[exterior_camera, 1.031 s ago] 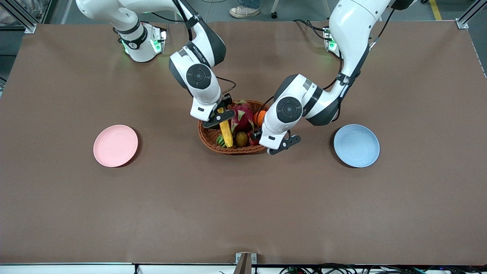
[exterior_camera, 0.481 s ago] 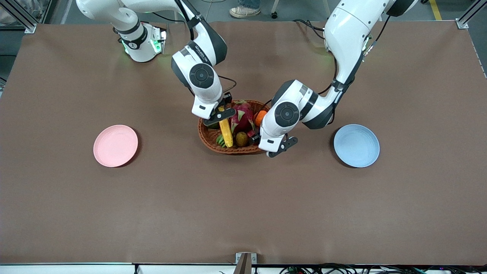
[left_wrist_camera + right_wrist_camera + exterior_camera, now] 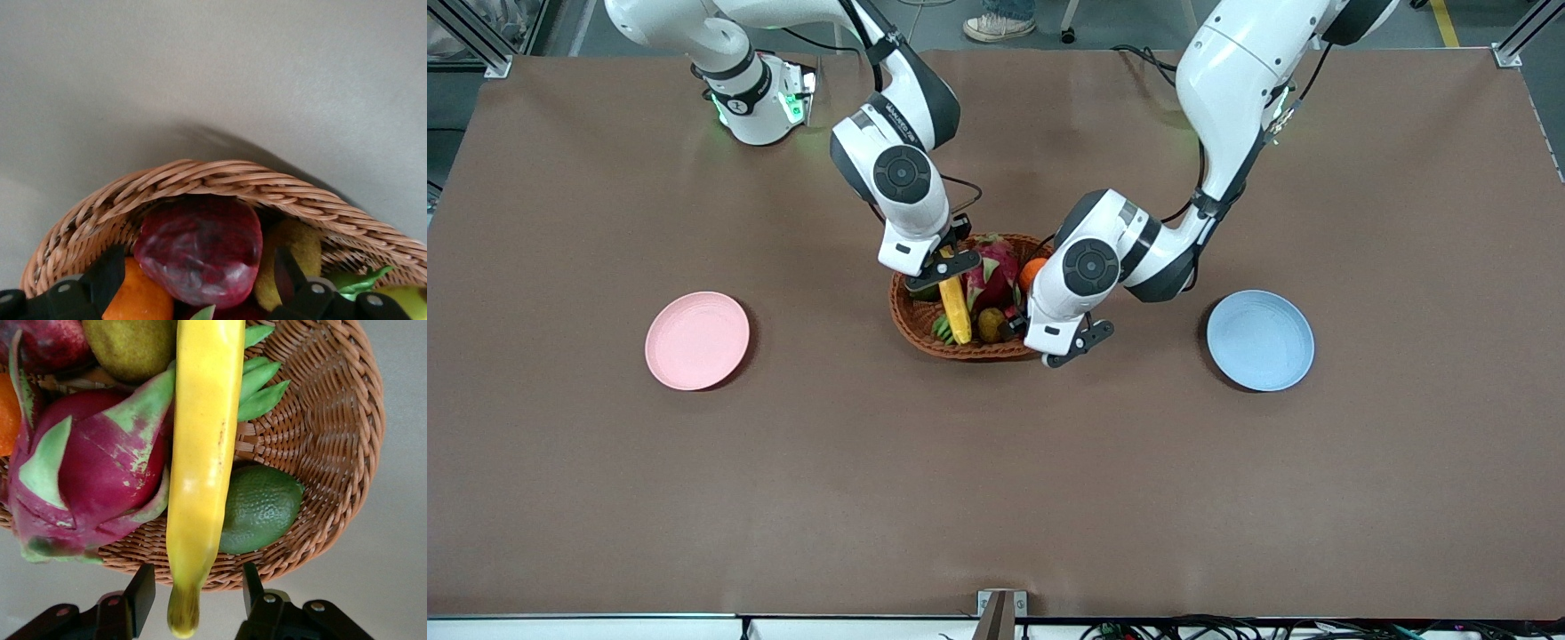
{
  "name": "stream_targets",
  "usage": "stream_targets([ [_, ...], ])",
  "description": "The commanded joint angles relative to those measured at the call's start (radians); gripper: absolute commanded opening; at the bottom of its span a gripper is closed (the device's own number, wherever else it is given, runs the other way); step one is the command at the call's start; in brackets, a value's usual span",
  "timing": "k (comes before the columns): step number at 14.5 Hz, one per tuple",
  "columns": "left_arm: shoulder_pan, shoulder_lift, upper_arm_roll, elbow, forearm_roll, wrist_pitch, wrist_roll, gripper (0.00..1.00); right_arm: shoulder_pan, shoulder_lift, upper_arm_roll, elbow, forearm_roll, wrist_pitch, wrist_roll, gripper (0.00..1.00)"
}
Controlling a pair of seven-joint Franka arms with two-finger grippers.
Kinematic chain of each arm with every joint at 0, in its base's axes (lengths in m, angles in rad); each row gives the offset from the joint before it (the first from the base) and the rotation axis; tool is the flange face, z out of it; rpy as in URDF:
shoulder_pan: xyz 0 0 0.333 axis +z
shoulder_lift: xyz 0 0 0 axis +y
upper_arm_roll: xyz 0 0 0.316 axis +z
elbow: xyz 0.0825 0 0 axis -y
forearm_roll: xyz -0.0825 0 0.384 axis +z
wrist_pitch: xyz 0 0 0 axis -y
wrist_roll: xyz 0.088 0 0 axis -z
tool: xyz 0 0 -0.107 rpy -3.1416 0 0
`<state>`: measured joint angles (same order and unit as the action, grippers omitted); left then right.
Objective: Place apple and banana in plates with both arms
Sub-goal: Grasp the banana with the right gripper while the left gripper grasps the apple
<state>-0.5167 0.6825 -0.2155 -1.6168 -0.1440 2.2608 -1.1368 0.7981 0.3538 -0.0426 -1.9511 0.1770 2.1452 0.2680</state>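
The yellow banana [image 3: 954, 311] lies in the wicker basket [image 3: 911, 324] at the table's middle. In the right wrist view the banana [image 3: 203, 453] runs between the open fingers of my right gripper [image 3: 195, 593], which flank its dark tip without touching it. My right gripper [image 3: 943, 270] hangs over the basket's edge toward the robots. The dark red apple [image 3: 200, 250] sits against the basket's rim [image 3: 220, 177]. My left gripper [image 3: 198, 280] is open with a finger on each side of it. In the front view my left gripper [image 3: 1021, 327] hides most of the apple.
The pink plate [image 3: 697, 340] lies toward the right arm's end, the blue plate [image 3: 1260, 340] toward the left arm's end. The basket also holds a dragon fruit [image 3: 87, 473], a green fruit [image 3: 260, 507], an orange [image 3: 130, 300] and a brownish fruit [image 3: 989, 324].
My left gripper has come down over the basket's edge and now straddles the apple. My right gripper has shifted slightly over the banana's end.
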Motion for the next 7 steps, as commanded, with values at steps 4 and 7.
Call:
stream_targets([
  [4, -0.020, 0.035, 0.007, -0.002, -0.005, 0.046, -0.006, 0.98, 0.021, -0.021, -0.010, -0.017, 0.015, 0.004, 0.014, 0.57],
  [7, -0.025, 0.048, 0.008, -0.003, 0.000, 0.048, -0.004, 0.95, 0.033, -0.024, -0.010, -0.015, 0.015, 0.004, 0.014, 0.55],
])
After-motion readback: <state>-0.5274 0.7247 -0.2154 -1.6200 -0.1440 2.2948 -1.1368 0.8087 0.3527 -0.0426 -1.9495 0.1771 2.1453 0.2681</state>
